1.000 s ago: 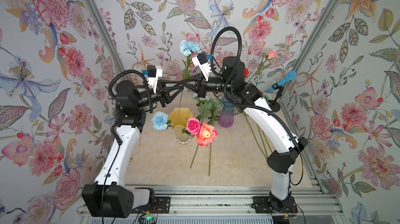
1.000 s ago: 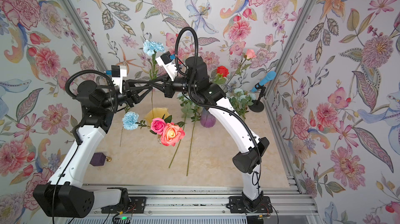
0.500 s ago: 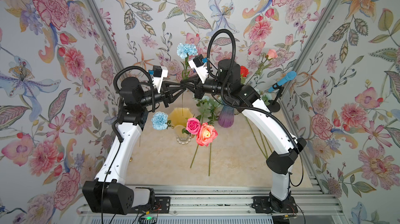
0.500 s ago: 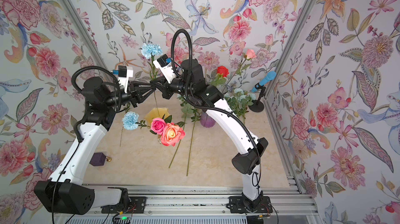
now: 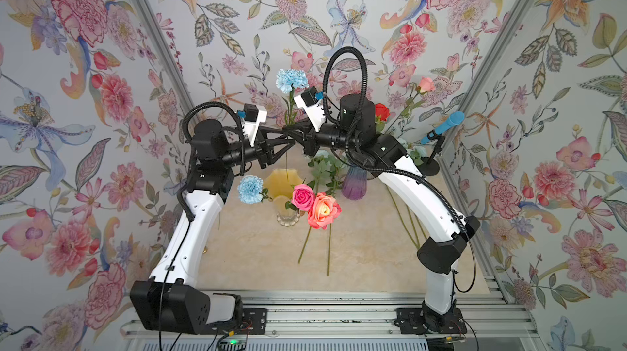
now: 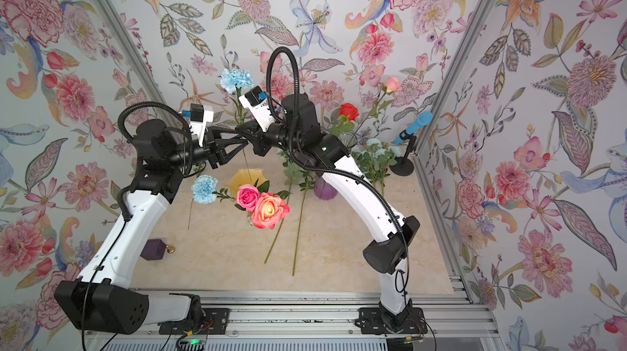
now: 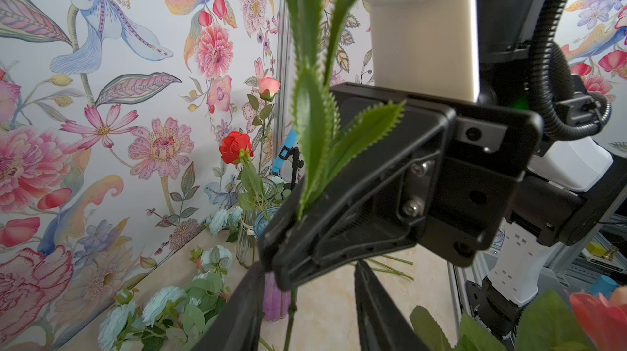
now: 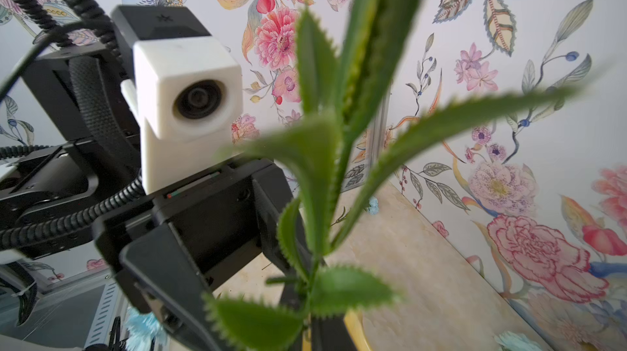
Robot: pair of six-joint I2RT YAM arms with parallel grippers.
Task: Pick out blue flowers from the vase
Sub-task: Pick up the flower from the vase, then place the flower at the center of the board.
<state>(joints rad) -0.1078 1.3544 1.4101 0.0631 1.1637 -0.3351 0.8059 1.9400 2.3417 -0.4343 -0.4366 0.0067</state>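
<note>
A sky-blue carnation [image 5: 291, 80] [image 6: 236, 80] stands raised above the yellow ruffled vase [image 5: 280, 181] [image 6: 239, 177], its thin stem [image 7: 290, 315] hanging toward the vase mouth. My right gripper [image 5: 294, 131] [image 6: 247, 128] [image 8: 310, 301] is shut on that leafy stem. My left gripper [image 5: 288, 137] [image 6: 242, 137] [image 7: 307, 274] meets it from the other side, open, with the stem between its fingers [image 7: 244, 312] and touching neither. A second blue carnation [image 5: 250, 189] [image 6: 204, 189] leans out of the vase beside a pink rose [image 5: 303, 196] and an orange rose [image 5: 324, 210].
Pale aqua blooms [image 7: 159, 303] [image 6: 373, 149] on leafy sprays lie on the table by the back wall, their stems [image 5: 328, 251] reaching forward. A purple vase [image 5: 353, 186], a glass vase with a red rose [image 5: 381, 111] and a blue microphone [image 5: 444, 125] stand at the back right.
The left arm has come in closer to the stem, and its fingers now stand wider apart around it. The raised carnation has shifted slightly left and down.
</note>
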